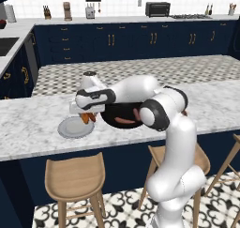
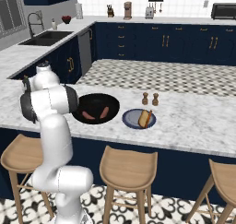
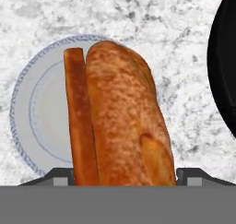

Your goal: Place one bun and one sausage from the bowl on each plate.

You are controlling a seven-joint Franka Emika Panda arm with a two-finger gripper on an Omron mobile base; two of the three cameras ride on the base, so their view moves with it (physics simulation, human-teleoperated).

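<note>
Fingers (image 3: 124, 179) are closed on a bun (image 3: 124, 121), held just above the light grey plate (image 1: 70, 128) on the marble tabletop (image 1: 28, 128). Black bowl (image 2: 97, 109), beside that plate, is seen holding two sausages (image 2: 104, 112). Darker plate (image 2: 131, 119), beyond the bowl, carries a bun. Two shakers (image 2: 150, 99) are set behind it.

Home kitchen, navy cabinets (image 1: 140, 39), marble island counter (image 2: 193, 121), sink (image 2: 46, 38), toaster oven (image 1: 157, 9), wooden stools (image 2: 126, 168)
</note>
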